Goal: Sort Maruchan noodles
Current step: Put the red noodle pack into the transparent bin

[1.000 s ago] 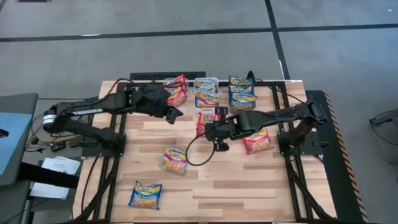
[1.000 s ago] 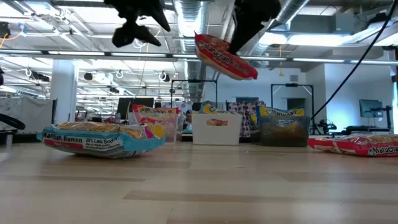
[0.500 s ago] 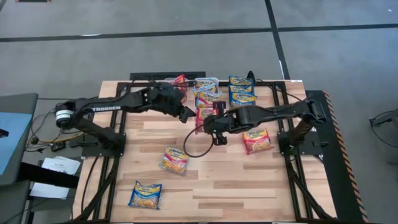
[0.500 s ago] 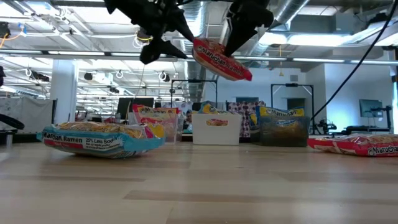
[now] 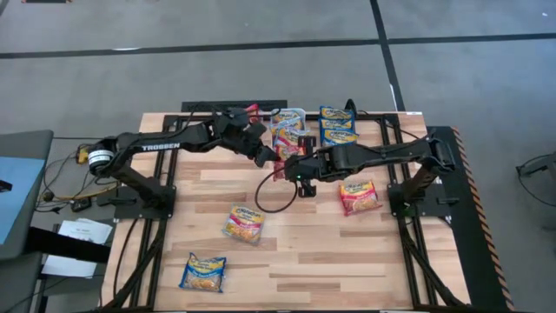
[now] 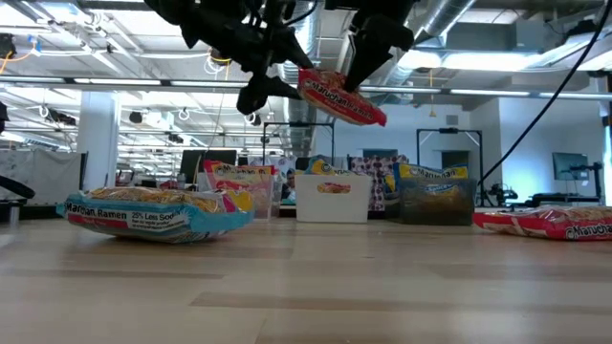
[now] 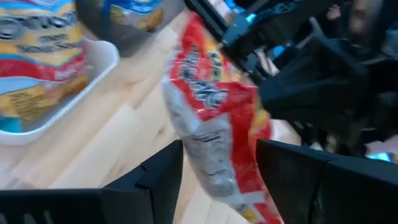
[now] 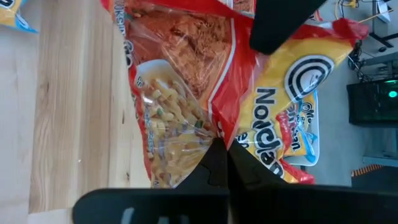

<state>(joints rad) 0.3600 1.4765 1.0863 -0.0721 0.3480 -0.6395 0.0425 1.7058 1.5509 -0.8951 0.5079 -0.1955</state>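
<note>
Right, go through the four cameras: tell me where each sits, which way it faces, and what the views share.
High view: above the table, looking straight down; both arms meet over the middle, the right pincer holding a red packet.
Low view: at table-top height, looking level into the room; arms enter from above, the red packet held aloft.
Left wrist view: on the left arm, facing forward; its open fingers flank the red packet.
Right wrist view: on the right arm; its shut pincer pinches the red packet.
Shared: all four show that packet.
</note>
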